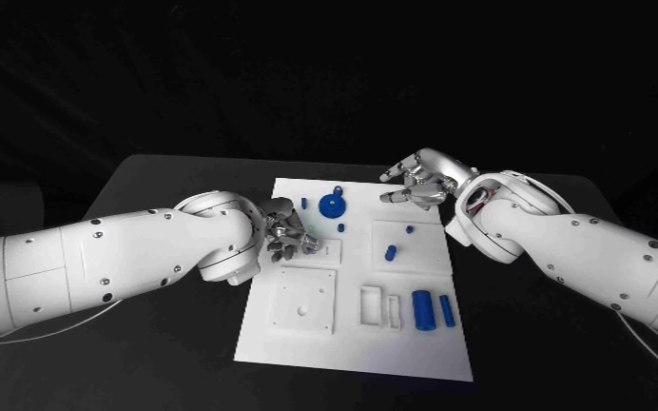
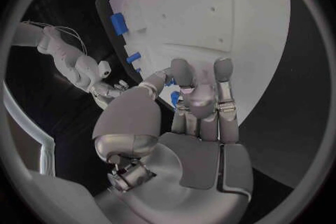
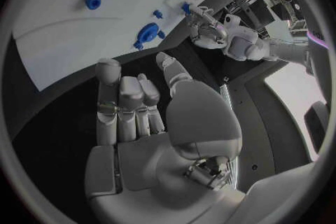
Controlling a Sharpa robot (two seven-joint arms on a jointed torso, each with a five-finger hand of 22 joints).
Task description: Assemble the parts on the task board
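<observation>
Left hand (image 1: 285, 238) crowds the white board's (image 1: 319, 346) left edge, right hand (image 1: 418, 185) sits off its far right corner. Between them stand a blue disc (image 1: 332, 206) and small pegs (image 1: 391, 252). Two blue cylinders (image 1: 432, 309) block the near right; bare tabletop (image 1: 164, 359) lies open either side.

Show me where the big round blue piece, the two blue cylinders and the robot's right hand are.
round blue piece (image 1: 332, 205): head view, centre of its disc.
blue cylinders (image 1: 424, 309): head view, middle of the thicker one.
right hand (image 1: 419, 185): head view, its silver middle.
</observation>
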